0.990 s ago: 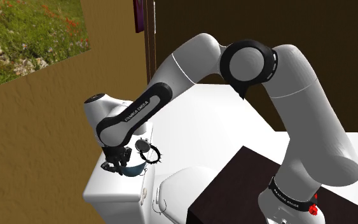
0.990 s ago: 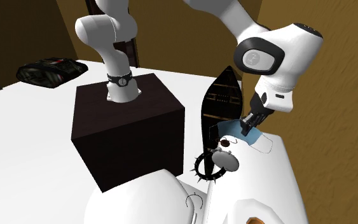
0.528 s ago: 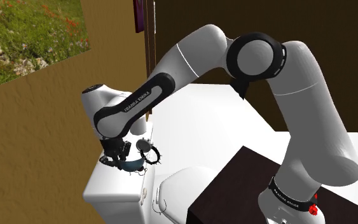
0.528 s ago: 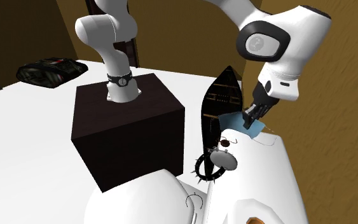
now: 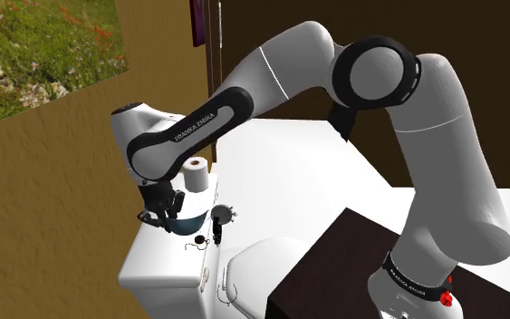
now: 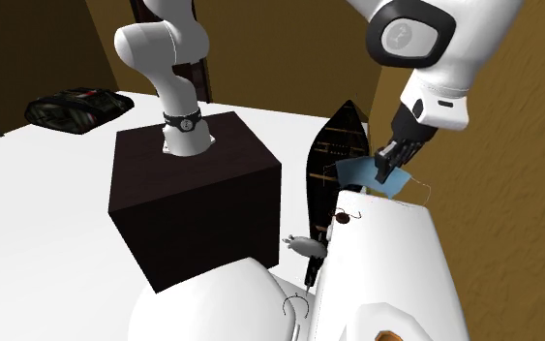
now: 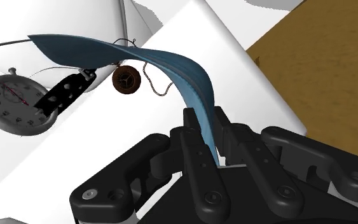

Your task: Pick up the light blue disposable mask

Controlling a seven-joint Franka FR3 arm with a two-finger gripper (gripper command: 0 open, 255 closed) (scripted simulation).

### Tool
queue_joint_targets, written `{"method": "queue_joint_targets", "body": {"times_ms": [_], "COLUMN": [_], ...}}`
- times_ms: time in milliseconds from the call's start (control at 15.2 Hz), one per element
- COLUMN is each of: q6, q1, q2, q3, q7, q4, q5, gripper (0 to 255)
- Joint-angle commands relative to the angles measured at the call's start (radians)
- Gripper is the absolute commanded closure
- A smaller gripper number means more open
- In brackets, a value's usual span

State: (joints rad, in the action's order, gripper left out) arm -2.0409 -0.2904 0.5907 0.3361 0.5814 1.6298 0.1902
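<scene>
The light blue mask (image 6: 355, 172) hangs lifted off the white toilet tank lid (image 6: 388, 254), and my gripper (image 6: 393, 163) is shut on one end of it. In the wrist view the mask (image 7: 168, 69) curves away from the gripper (image 7: 210, 145), its edge clasped between the two black fingers (image 7: 194, 150), its thin ear loops trailing. From the shoulder camera the mask (image 5: 189, 221) looks darker and sits just beside the gripper (image 5: 163, 217), above the tank lid (image 5: 158, 261).
A stopwatch (image 7: 14, 102) with a black strap and a small brown pendant (image 7: 124, 81) on a chain are below the mask. The stopwatch (image 6: 304, 245) is falling past the lid's edge. A paper roll (image 5: 197, 174) stands behind. The dark stand (image 6: 191, 192) is close by, and a brown wall (image 6: 512, 232) runs behind the tank.
The gripper has risen with the mask, lifting it off the tank lid. The stopwatch has slid over the lid's edge nearer the stand.
</scene>
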Motion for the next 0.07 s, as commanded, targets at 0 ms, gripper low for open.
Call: {"method": "queue_joint_targets", "body": {"times_ms": [0], "q6": [0.006], "q1": [0.001], "q2": [-0.006], "q3": [0.001], "q7": [-0.001], "q4": [0.001], "q5": [-0.002], "gripper": [255]}}
